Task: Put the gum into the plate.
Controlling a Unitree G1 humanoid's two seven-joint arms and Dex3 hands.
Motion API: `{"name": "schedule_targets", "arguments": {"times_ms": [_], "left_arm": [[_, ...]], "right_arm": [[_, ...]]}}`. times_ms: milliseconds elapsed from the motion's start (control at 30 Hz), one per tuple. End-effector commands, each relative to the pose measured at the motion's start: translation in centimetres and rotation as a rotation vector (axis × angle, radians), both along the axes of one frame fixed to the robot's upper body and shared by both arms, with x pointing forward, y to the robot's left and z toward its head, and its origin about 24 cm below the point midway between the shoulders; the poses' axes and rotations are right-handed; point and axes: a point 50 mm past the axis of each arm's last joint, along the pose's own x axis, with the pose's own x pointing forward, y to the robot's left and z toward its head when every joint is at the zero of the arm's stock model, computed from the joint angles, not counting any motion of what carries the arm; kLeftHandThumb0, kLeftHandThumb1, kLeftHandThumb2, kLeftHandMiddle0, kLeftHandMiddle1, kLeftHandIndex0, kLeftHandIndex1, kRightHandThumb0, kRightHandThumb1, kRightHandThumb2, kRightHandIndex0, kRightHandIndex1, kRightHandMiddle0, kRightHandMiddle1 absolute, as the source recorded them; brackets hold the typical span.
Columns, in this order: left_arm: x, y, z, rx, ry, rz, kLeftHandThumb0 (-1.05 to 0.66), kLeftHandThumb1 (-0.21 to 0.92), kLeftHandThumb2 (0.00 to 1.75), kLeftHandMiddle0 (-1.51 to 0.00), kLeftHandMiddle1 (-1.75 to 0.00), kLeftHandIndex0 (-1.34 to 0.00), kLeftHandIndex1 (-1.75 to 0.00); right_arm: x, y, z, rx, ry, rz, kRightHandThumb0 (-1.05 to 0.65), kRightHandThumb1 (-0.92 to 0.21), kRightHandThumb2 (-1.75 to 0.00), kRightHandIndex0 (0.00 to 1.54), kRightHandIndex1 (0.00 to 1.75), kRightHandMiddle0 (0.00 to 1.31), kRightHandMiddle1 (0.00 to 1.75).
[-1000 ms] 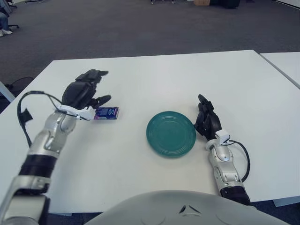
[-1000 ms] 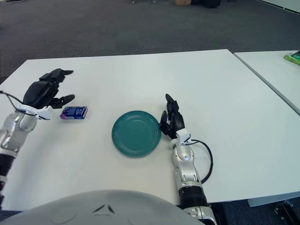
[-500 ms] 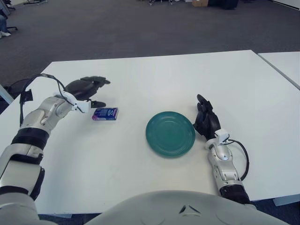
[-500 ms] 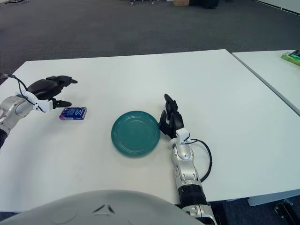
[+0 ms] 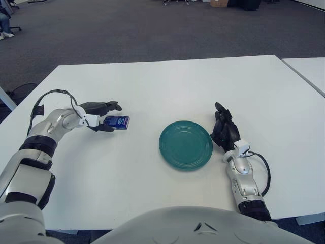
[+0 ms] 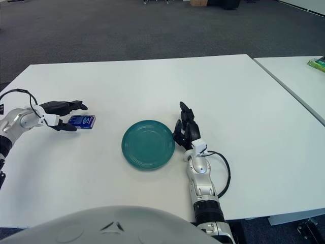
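Observation:
A small blue gum pack (image 5: 118,122) lies flat on the white table (image 5: 167,86), left of a round teal plate (image 5: 186,145). My left hand (image 5: 104,116) is low at the pack's left end, fingers spread on either side of it, one above and one below, not closed on it. The plate holds nothing. My right hand (image 5: 224,133) shows just right of the plate's rim, idle.
A second white table (image 6: 299,76) stands at the right with a green object (image 6: 317,62) on its far edge. Dark carpet lies beyond the table's far edge.
My left hand has dropped from above the table and come down to the pack's left end, its fingers now flanking it. The pack, plate and right hand have stayed put.

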Motion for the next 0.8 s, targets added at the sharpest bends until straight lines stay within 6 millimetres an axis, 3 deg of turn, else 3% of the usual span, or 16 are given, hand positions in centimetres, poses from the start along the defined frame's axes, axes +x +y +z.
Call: {"name": "schedule_targets", "arguments": {"times_ms": [0,433,767], "left_arm": [[0.6,-0.8,0.1,0.004,-0.001,-0.016,-1.05,0.92,0.3,-0.15,0.0,0.0,-0.81],[0.8,-1.7,-2.3,-0.055,0.147,0.057,-1.05,0.92,0.31,-0.13,0.0,0.0,-0.85],[-0.2,-3.5,-5.6,-0.051,0.207,0.075,-1.05,0.92,0.32,-0.12,0.0,0.0,-0.82]], "right_arm": [[-3.3,-0.6,-4.9,0.0,0.298,-0.024,-0.65,-0.92,-1.0,0.09,0.0,0.0,0.32],[-3.2,-0.7,-5.0,-0.013,0.301,-0.021,-0.66,-0.92,-0.99,0.08,0.0,0.0,0.32],[-3.1,-0.8,-5.1,-0.022,0.31,-0.02,-0.66,-0.92,-1.0,0.08,0.0,0.0,0.3]]}}
